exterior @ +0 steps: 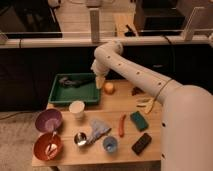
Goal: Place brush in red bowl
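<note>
The brush [75,81], slim and dark, lies across the back of the green tray [65,95]. My gripper [98,81] hangs at the tray's right edge, just past the brush's right end, open and holding nothing. The red bowl [42,143] sits at the table's front left corner with a pale utensil lying in it. The arm reaches in from the right and arches over the back of the table.
A purple bowl [48,120] sits behind the red one. White cup [76,109], steel cup [80,138], grey cloth [98,129] and blue cup [110,145] fill the middle. An orange fruit [108,88], banana [146,104], green sponge [139,121], red pepper [122,125] and black block [141,143] lie to the right.
</note>
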{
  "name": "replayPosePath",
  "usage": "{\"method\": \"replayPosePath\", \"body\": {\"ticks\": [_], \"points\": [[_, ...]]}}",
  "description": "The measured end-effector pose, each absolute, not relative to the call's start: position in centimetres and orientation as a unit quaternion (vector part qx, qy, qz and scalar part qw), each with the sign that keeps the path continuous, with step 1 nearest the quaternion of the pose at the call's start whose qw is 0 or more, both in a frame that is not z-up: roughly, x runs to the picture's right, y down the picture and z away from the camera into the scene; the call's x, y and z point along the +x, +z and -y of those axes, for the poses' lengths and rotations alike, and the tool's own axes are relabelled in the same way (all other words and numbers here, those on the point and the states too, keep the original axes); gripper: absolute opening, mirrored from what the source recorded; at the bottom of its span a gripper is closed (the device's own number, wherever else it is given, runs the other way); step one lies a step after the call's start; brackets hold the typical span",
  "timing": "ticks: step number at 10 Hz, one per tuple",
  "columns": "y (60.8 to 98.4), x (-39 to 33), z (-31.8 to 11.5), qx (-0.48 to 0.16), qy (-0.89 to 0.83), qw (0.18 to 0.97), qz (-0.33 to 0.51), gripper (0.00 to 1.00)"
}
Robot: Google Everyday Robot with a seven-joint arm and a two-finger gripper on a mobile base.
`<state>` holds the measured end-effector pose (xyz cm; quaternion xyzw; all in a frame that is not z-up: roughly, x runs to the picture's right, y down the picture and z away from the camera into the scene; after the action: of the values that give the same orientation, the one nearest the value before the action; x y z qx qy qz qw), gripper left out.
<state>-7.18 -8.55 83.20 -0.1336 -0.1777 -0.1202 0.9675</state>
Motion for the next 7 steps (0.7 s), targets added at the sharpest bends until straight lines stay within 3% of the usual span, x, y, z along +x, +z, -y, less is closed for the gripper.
{"method": "replayPosePath", "body": {"ticks": [7], "points": [[85.7, -13.4, 9.7, -0.118, -0.114, 0.964, 0.209, 0.8]]}}
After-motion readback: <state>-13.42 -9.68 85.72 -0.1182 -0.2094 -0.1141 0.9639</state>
